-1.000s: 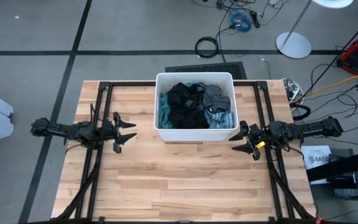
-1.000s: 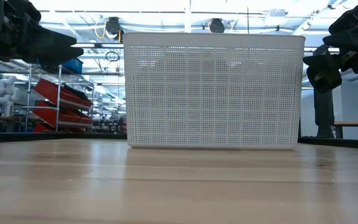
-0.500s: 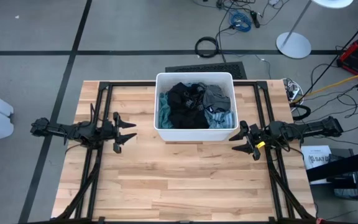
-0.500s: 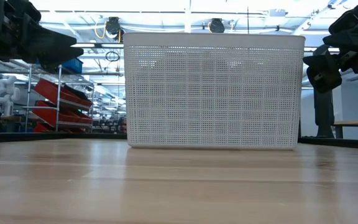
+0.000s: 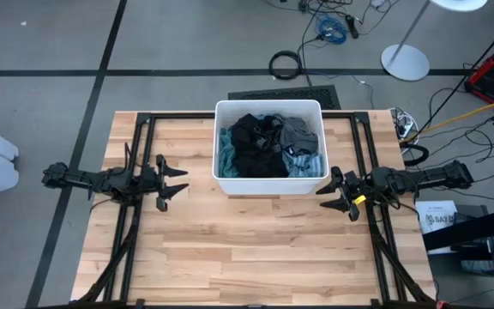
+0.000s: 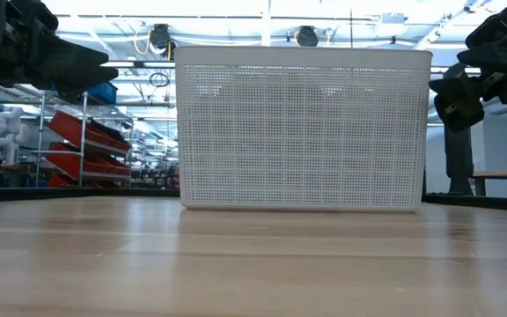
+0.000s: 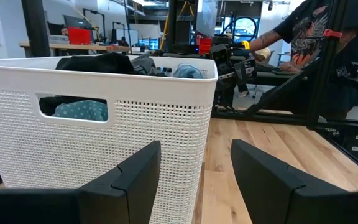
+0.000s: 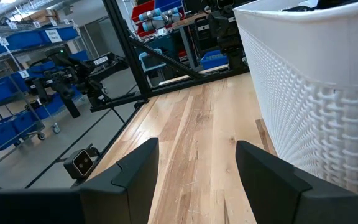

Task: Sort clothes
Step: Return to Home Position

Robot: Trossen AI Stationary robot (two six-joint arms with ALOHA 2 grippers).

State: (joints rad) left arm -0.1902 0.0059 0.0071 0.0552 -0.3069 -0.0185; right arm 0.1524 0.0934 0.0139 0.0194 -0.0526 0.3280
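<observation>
Workshop floor, grey with dark tape lines; a wooden worktop on a black frame.

High view: a white bin stood at the middle of the worktop's far edge. The clothes, black, teal, light blue and grey, lay heaped inside it; none showed on the wood. The left gripper hung near the left edge and the right gripper near the right edge. Both pointed inward, apart from the bin, fingers spread and empty. Judged a parked pose, with the clothes still to pick.

Low view: the bin's perforated wall filled the centre; dark arm parts sat at both upper corners, clear of the wood.

Left wrist view: two fingers set wide, nothing between them. A teal garment showed through the bin's handle slot. A person stood beyond the table.

Right wrist view: fingers likewise wide, over bare wood, the bin's wall alongside.
</observation>
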